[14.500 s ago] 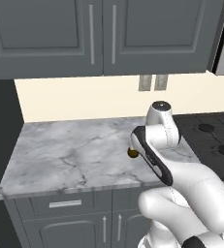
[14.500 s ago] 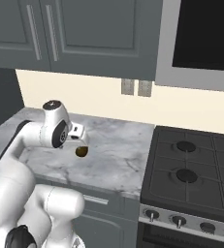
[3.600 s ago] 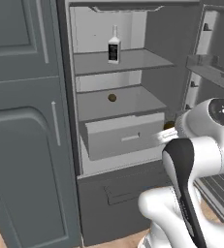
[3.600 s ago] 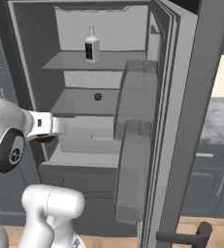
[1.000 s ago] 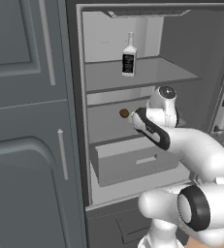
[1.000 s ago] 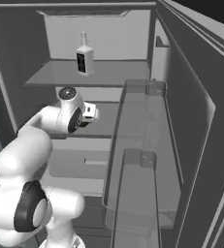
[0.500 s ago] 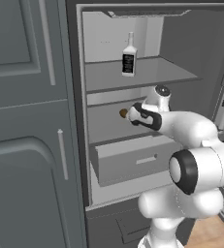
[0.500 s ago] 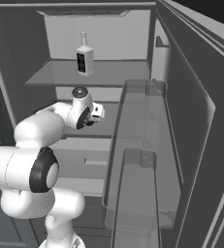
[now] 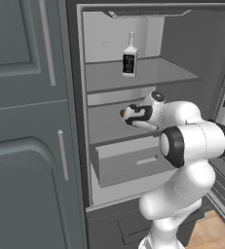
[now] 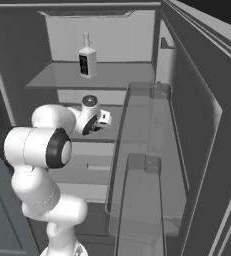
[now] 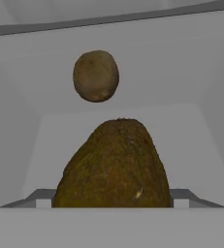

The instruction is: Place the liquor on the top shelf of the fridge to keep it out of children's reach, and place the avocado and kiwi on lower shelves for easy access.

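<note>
The fridge stands open. The liquor stands upright on the top shelf. My gripper reaches in over the lower shelf just beneath it. In the hand view the brown, rough avocado sits between the fingertips, and the gripper is shut on it. The smaller brown kiwi lies farther back on the same shelf, apart from the avocado. Whether the avocado touches the shelf I cannot tell.
A pale drawer stands pulled out a little below the arm. The open door with its clear bins stands on the right. Dark grey cabinet fronts close off the left side.
The arm has stretched deeper into the fridge over the lower shelf, carrying the avocado closer to the kiwi. The liquor has not moved.
</note>
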### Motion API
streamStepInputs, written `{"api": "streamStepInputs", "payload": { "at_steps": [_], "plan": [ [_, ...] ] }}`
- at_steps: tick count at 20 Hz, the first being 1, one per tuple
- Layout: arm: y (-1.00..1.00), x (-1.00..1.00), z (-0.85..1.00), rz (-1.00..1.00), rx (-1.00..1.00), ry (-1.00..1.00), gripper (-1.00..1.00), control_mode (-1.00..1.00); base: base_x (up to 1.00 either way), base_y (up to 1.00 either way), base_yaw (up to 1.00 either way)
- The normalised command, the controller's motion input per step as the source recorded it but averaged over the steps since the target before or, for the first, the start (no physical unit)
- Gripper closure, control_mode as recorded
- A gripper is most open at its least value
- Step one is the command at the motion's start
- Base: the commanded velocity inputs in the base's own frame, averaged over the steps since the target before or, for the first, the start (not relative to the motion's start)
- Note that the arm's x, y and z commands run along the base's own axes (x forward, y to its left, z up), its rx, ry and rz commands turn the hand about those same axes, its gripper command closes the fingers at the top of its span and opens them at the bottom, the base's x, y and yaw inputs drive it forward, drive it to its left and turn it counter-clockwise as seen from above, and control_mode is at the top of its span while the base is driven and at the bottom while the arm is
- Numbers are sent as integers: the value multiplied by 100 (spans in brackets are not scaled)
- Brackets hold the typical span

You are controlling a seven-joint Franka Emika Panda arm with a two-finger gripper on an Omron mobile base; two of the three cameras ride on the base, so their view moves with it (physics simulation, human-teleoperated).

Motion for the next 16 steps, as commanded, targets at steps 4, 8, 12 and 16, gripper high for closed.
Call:
{"api": "streamStepInputs", "payload": {
  "at_steps": [4, 8, 12, 16],
  "plan": [
    [-1, 56, -28, 0, 3, 0, 100, -100, 0, 0, 0],
    [-1, 57, -36, 0, 4, 0, 100, -100, 0, 0, 0],
    [0, 53, -41, 0, 3, 0, 100, -100, 0, 0, 0],
    [0, 19, -36, 0, 1, -1, -100, -100, 0, 0, 0]
  ]
}}
